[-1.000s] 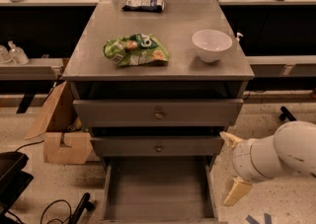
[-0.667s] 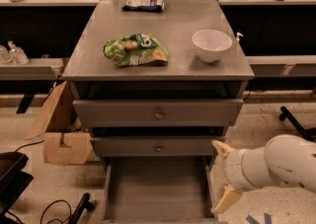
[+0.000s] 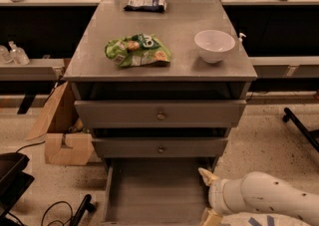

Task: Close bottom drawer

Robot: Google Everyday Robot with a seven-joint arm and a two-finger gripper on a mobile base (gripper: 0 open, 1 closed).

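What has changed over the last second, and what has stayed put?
The gripper has moved left and lower in the camera view, from beside the cabinet to the right edge of the open bottom drawer. Its fingers are still spread and it holds nothing. The drawer is still pulled out; the chip bag and bowl have not moved.

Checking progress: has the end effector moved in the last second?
Yes. The end effector has shifted left and down, closer to the right wall of the open bottom drawer.
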